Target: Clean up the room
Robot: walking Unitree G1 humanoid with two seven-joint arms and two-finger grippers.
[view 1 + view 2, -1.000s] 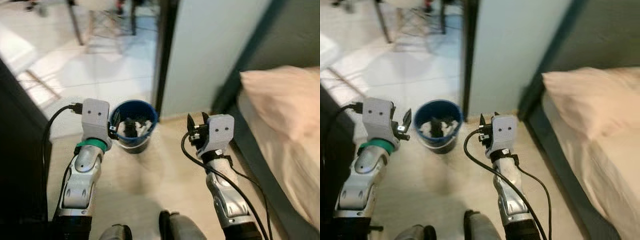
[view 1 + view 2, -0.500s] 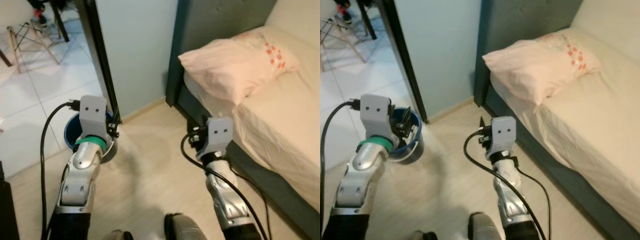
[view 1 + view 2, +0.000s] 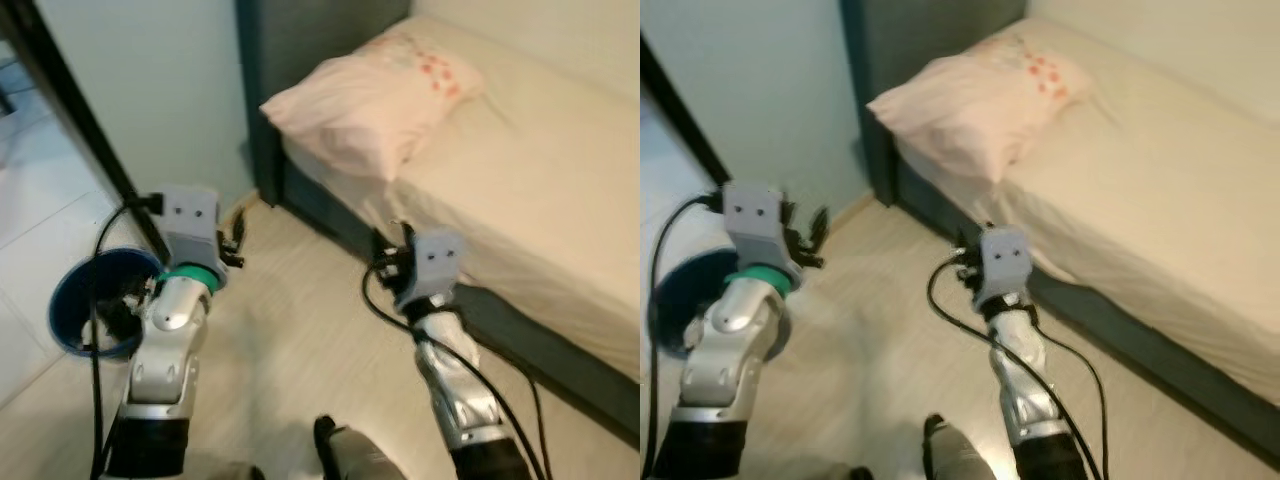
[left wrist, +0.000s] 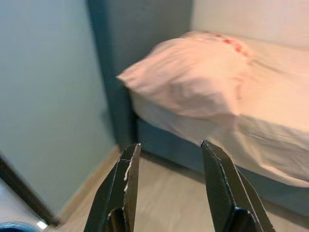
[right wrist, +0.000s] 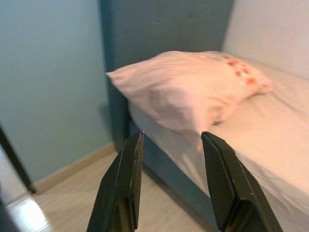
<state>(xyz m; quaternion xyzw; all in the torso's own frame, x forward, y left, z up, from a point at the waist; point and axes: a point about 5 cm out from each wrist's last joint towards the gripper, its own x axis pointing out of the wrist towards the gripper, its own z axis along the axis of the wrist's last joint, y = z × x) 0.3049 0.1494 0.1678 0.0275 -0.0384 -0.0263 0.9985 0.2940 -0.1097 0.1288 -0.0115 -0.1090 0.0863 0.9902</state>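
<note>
blue bucket (image 3: 95, 318) holds something, perhaps rags.

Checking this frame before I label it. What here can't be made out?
- Contents of the round blue bucket: left eye view, blurred and partly behind the left arm.
- Foot of the cream-sheeted bed: cut off by the right edge in both eye views.
- Red print on the pale pink pillow: too small and blurred.

The right tool (image 5: 171, 181) has its two black fingers (image 5: 219, 186) spread apart, empty. Beyond them a pink pillow (image 5: 186, 89) lies at the head end of the bed (image 5: 270, 130), against the dark headboard (image 5: 159, 29), above pale wood floor (image 5: 72, 193).
</note>
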